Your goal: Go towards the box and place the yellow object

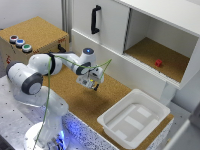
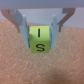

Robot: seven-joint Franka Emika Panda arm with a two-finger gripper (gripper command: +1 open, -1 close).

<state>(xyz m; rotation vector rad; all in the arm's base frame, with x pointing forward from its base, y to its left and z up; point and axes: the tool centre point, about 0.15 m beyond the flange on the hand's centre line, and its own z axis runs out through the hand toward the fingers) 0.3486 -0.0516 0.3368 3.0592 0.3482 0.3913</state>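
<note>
In the wrist view a small pale-yellow cube, the yellow object (image 2: pixel 39 40), with black marks on its face sits clamped between my two grey fingers (image 2: pixel 23 30), above the cork surface. My gripper (image 1: pixel 94 87) is shut on it. In the exterior view the gripper hangs over the cork board, and only a speck of the yellow object (image 1: pixel 95 88) shows at its fingertips. The box (image 1: pixel 111 118), a shallow white tub with a wide rim, stands toward the exterior view's lower right, well apart from the gripper.
A brown cork-topped case with coloured buttons (image 1: pixel 20 42) stands at the exterior view's upper left. A white cabinet with a black handle (image 1: pixel 95 19) runs along the back. A small red cube (image 1: pixel 158 63) lies in its open compartment. A green cable loops along the arm.
</note>
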